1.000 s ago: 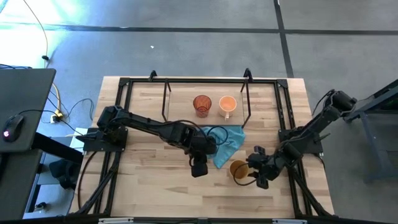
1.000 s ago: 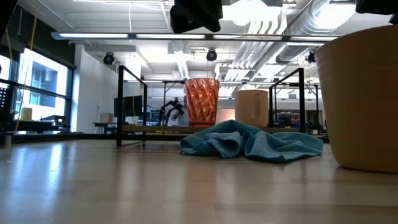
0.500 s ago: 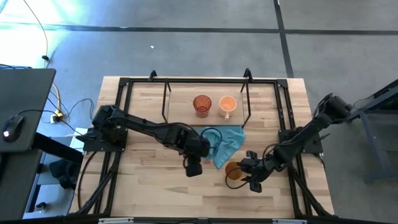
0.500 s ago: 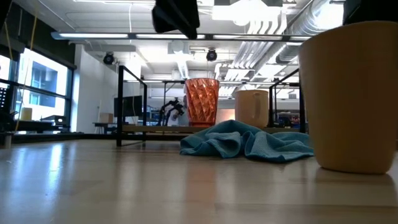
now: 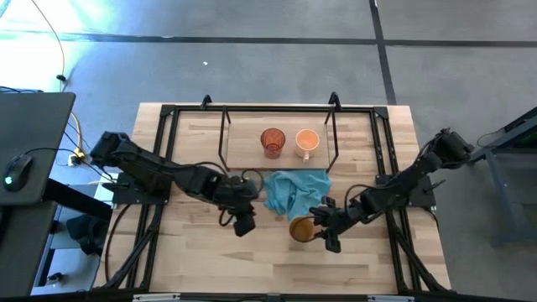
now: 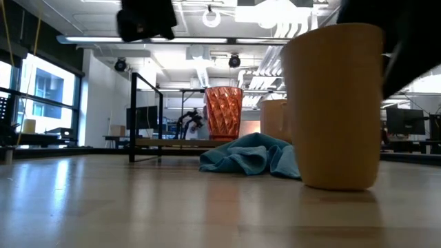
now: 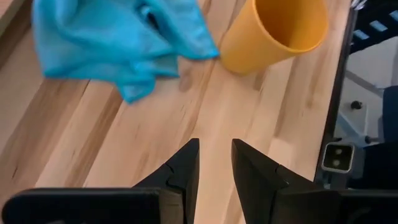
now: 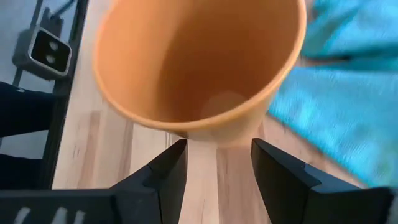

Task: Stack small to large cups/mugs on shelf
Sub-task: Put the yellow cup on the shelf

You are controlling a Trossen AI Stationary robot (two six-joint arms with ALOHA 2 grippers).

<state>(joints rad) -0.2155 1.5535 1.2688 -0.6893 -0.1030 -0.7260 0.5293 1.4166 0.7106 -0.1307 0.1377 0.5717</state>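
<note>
My right gripper (image 5: 325, 228) sits low over the worktop (image 5: 201, 260) just beside the amber-brown cup (image 5: 301, 228); its fingers (image 8: 163, 177) are spread apart, holding nothing, with the upright cup directly ahead of them. My left gripper (image 5: 244, 222) hovers near the teal cloth (image 5: 289, 190), fingers slightly parted and empty. The red ribbed cup (image 5: 272, 142) and orange mug (image 5: 307, 141) stand on the shelf (image 5: 243, 151).

Left pincer (image 5: 244, 225) raised over mid-table, fingers slightly parted; right pincer (image 5: 323, 231) opposite, fingers apart.
</note>
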